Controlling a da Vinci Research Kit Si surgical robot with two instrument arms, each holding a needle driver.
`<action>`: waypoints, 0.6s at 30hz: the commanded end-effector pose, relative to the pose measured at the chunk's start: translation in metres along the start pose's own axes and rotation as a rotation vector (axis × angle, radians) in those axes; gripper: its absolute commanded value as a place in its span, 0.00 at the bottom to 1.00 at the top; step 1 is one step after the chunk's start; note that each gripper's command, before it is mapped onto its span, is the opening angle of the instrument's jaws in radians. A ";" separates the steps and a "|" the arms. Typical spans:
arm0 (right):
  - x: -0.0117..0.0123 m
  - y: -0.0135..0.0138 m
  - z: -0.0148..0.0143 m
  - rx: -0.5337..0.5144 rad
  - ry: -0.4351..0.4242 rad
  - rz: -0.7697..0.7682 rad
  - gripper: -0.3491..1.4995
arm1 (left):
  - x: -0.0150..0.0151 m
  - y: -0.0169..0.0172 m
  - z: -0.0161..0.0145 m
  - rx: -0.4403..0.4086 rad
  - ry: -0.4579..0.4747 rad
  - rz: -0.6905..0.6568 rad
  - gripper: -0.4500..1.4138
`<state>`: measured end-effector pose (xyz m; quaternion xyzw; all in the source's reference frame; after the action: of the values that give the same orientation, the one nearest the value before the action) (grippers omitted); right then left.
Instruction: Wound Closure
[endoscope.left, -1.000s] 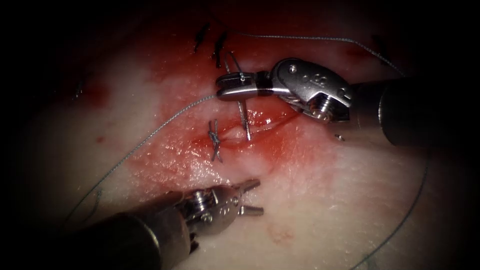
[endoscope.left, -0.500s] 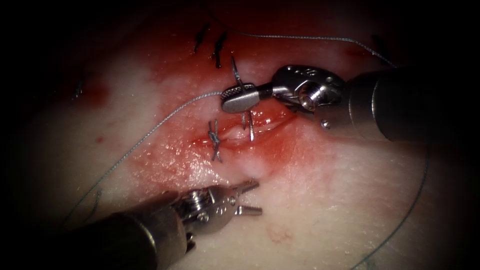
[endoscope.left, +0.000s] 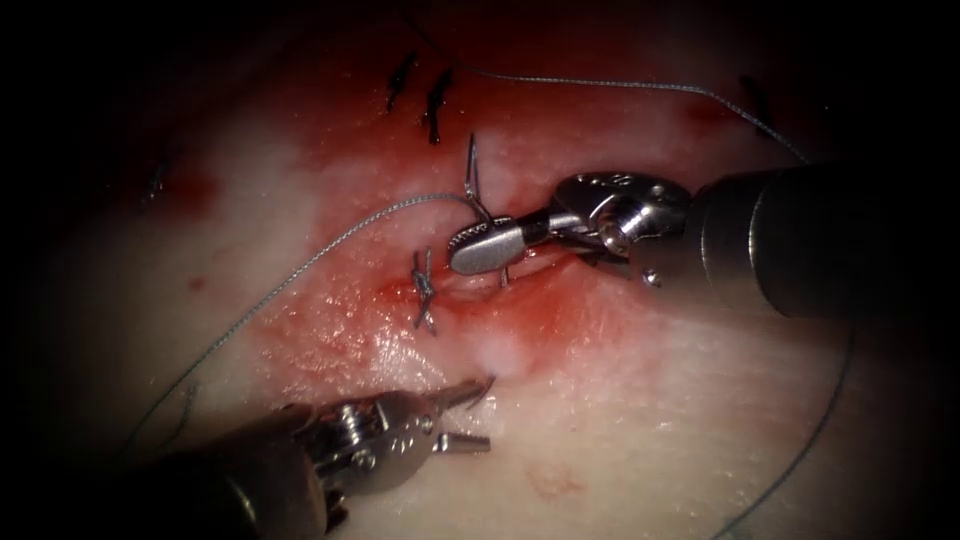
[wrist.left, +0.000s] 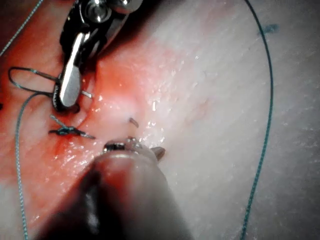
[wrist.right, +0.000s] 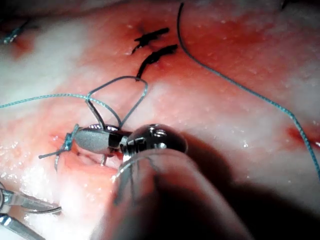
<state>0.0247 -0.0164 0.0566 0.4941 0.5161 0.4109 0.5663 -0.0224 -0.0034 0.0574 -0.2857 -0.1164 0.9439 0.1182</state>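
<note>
Endoscope view: right tool (endoscope.left: 470, 250), jaws clamped on needle (endoscope.left: 472, 170) partway along its curve, pressed at cut (endoscope.left: 520, 268); needle's lower part beside cut, entry into tissue (endoscope.left: 700, 400) not discernible. Left tool (endoscope.left: 475, 415) below cut, jaws parted, holding nothing. One knotted stitch (endoscope.left: 424, 290) at cut's left end, two dark stitches (endoscope.left: 418, 90) above; rest of cut unclosed. Right wrist view: thread (wrist.right: 40, 100) looping behind jaws, a loop that looks narrow from above.
</note>
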 end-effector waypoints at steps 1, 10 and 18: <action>-0.0003 0.0008 0.0009 0.010 0.048 -0.064 0.36 | 0.0001 0.0001 0.0005 0.001 0.003 0.006 0.53; 0.0032 0.0011 -0.0004 -0.139 0.202 -0.333 0.95 | -0.0004 0.0012 -0.0019 -0.001 0.008 0.012 0.53; 0.0063 -0.0009 -0.0018 -0.288 0.240 -0.574 0.97 | -0.0005 0.0006 -0.0017 0.004 0.013 0.013 0.53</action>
<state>0.0231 -0.0100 0.0541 0.1882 0.6323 0.3612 0.6591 -0.0206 -0.0038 0.0554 -0.2922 -0.1109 0.9431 0.1135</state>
